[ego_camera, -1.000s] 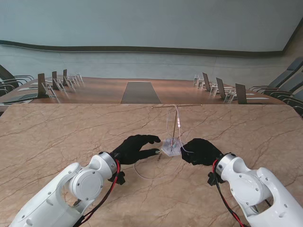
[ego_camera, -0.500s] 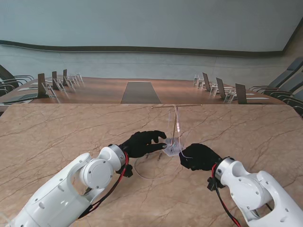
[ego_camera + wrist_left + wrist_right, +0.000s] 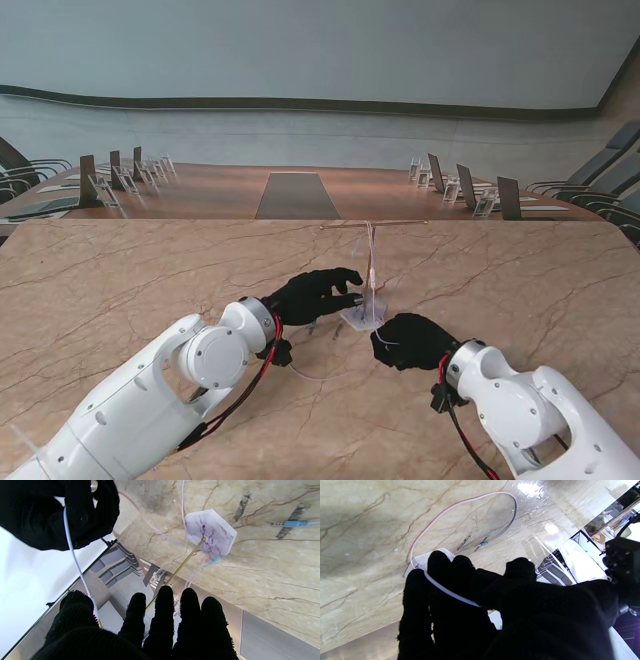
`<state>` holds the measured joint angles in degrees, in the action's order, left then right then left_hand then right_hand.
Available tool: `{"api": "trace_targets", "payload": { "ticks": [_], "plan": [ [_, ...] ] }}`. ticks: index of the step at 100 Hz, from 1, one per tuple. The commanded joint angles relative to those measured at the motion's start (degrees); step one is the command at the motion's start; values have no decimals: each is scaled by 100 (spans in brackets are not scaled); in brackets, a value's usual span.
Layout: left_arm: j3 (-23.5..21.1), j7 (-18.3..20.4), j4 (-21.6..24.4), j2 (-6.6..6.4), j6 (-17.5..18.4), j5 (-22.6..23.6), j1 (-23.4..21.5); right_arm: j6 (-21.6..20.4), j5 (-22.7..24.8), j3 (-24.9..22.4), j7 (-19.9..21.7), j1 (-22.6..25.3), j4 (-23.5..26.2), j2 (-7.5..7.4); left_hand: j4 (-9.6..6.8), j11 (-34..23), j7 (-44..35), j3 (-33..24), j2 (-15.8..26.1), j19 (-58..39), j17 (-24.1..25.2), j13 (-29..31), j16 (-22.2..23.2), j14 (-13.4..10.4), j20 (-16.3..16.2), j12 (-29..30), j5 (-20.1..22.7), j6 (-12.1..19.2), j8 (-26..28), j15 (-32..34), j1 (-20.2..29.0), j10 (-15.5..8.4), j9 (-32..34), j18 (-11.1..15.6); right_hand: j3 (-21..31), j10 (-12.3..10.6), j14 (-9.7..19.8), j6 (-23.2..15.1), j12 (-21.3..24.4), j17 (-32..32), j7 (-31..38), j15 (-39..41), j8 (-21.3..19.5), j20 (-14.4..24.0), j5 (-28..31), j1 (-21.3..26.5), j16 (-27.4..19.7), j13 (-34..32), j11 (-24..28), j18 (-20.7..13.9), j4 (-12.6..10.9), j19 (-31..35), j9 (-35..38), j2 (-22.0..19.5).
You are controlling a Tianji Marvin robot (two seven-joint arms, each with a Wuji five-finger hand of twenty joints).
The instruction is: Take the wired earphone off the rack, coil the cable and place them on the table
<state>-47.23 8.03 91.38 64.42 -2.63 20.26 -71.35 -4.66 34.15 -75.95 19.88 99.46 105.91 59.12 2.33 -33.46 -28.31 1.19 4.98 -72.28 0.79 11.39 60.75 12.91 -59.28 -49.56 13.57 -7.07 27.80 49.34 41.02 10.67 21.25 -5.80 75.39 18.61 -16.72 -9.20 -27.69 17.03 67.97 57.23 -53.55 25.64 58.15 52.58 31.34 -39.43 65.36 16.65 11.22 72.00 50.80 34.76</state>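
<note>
Earbuds themselves hard to make out – too small in the stand view, and hidden or blurred near the rack (image 3: pixel 368 268) in the wrist views. The rack is a thin gold T-shaped rod on a pale hexagonal base (image 3: pixel 210 532) standing on the marble surface (image 3: pixel 140 290); its crossbar top is cut off in both wrist views. The wired earphone cable (image 3: pixel 460 512) hangs down the rod, then loops on the surface – its blue plug (image 3: pixel 291 524) lies flat, apart from the base. Right hand (image 3: pixel 408 340) sits just nearer to me than the base, fingers curled closed, a pale stretch of cable pinched across its fingers (image 3: pixel 437 567); the right wrist view is mostly blocked by the black glove, so the exact pinch point is unclear. Left hand (image 3: pixel 318 293) reaches in from the left, beside the rod, fingers (image 3: pixel 163 610) extended and slightly apart, thumb held off to one side, with cable running past the thumb; nothing visibly gripped, it reads as open. Whether its fingertips touch the rod – cannot tell. Background chairs and the far table are small, with no detail to make out.
</note>
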Motion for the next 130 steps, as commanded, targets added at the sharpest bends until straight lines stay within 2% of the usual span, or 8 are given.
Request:
{"api": "trace_targets", "payload": {
  "ticks": [1,40,57,77,86,97,116,130],
  "plan": [
    [21,-27,7,84,4,-89,39,29,-24,58,24,62,23,13,78,99,-2,84,325,-6,101,-46,-91,148,22,57,-37,-65,-65,-78,-142,93,101,155,357,568,-206,-149,-78,-39,241,263,13,195,-24,288,-31,-310,304,-257,114,308,47,306],
    [152,-32,9,138,-49,-271,202,77,-54,141,98,58,31,-1,80,285,174,64,307,124,136,-32,-360,132,330,295,-135,-187,-188,-355,-214,104,92,102,363,570,-207,-148,-65,-42,255,268,23,201,-24,290,-38,-310,313,-255,111,308,52,314],
    [222,-58,-66,171,-68,-343,281,153,-90,220,103,75,38,-2,63,274,112,40,254,184,154,-17,-408,106,385,319,-82,5,-163,-389,-101,55,135,70,364,572,-207,-144,-61,-43,259,271,26,203,-23,287,-40,-307,314,-254,112,307,50,314],
    [271,-112,-99,198,-50,-353,325,201,-63,229,129,90,59,-7,76,-1,-794,55,381,189,131,103,-351,21,463,110,23,677,502,-243,788,-56,280,59,365,572,-200,-144,-52,-48,260,267,32,203,-25,287,-46,-302,313,-252,111,302,48,315],
    [278,-171,-100,209,-35,-310,322,213,-49,229,172,82,66,-16,194,-243,-1311,120,195,132,61,251,-260,-22,463,-100,27,922,995,-98,1291,-114,461,22,362,563,-198,-151,-48,-49,252,266,36,204,-43,285,-48,-297,315,-254,111,301,44,309],
    [289,-239,-117,209,18,-175,326,273,-52,249,245,61,70,-28,184,-672,-1877,133,-67,-38,-107,549,-135,-41,408,-472,187,1531,1341,96,1549,-148,808,-121,348,564,-180,-148,-32,-77,240,246,43,195,-71,282,-58,-265,299,-277,111,275,18,286],
    [294,-252,-107,203,22,-114,315,391,-54,326,278,34,32,-33,149,-835,-2443,70,-175,-52,-168,665,-132,-76,437,-699,285,1670,1756,119,2033,-191,956,-143,326,559,-166,-147,-9,-97,228,219,60,185,-113,280,-66,-226,295,-291,109,249,-8,266],
    [301,-221,-74,186,3,-61,307,449,-15,354,303,16,28,-38,121,-979,-2801,60,-230,-95,-280,826,-135,-112,432,-833,238,1356,1980,187,2489,-258,1145,-175,285,549,-141,-119,40,-149,141,159,122,162,-196,264,-85,-161,254,-325,102,189,-58,234]
  ]
}}
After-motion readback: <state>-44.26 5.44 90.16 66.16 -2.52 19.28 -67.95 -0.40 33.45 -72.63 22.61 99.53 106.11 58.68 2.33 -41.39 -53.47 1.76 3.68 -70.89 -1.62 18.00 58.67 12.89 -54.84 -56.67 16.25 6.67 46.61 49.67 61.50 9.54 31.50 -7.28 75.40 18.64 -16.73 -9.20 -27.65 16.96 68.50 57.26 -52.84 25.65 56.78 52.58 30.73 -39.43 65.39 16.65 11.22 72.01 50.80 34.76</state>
